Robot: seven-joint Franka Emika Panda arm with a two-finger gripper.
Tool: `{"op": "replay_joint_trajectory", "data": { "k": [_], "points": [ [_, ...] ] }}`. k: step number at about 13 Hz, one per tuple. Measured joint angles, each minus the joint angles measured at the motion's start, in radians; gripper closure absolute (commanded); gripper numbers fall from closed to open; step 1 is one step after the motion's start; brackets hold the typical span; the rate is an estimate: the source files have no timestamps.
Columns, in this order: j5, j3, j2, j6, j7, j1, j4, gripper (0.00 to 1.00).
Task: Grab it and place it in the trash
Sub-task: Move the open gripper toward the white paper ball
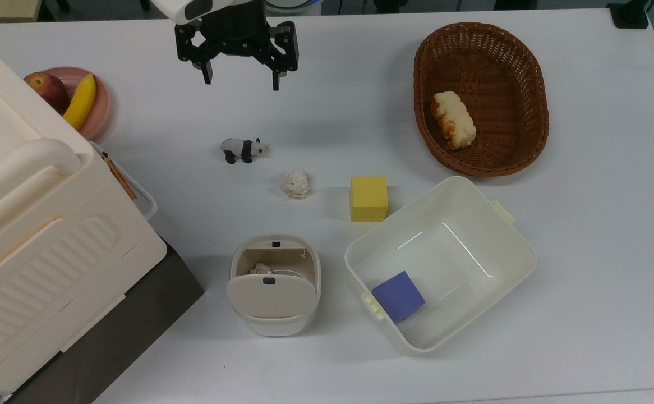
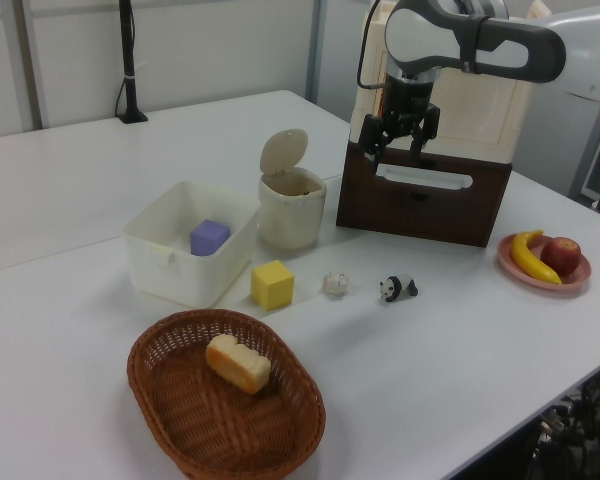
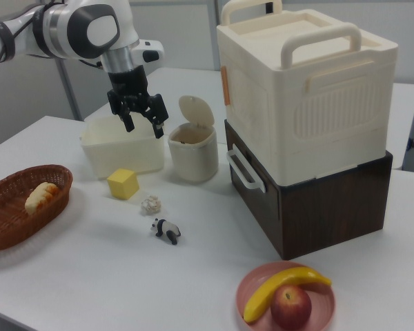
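The off-white crumpled tissue ball lies on the white table between the toy panda and the yellow cube. The cream trash bin stands with its swing lid tipped up, and a paper wad shows inside it. My gripper hangs open and empty high over the table, in the top view well above the panda and the tissue ball.
A white tub holds a purple cube. A wicker basket holds a bread piece. A big cream box on a dark base fills the top view's left. A pink plate carries a banana and an apple.
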Motion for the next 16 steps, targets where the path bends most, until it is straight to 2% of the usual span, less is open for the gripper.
{"op": "replay_joint_trajectory", "data": {
  "k": [5, 11, 16],
  "points": [
    [0.000, 0.000, 0.008, 0.002, -0.001, 0.000, 0.000, 0.03],
    [0.001, 0.006, 0.028, 0.002, -0.005, 0.004, -0.003, 0.00],
    [0.001, 0.012, 0.035, 0.002, -0.082, 0.004, -0.017, 0.00]
  ]
}}
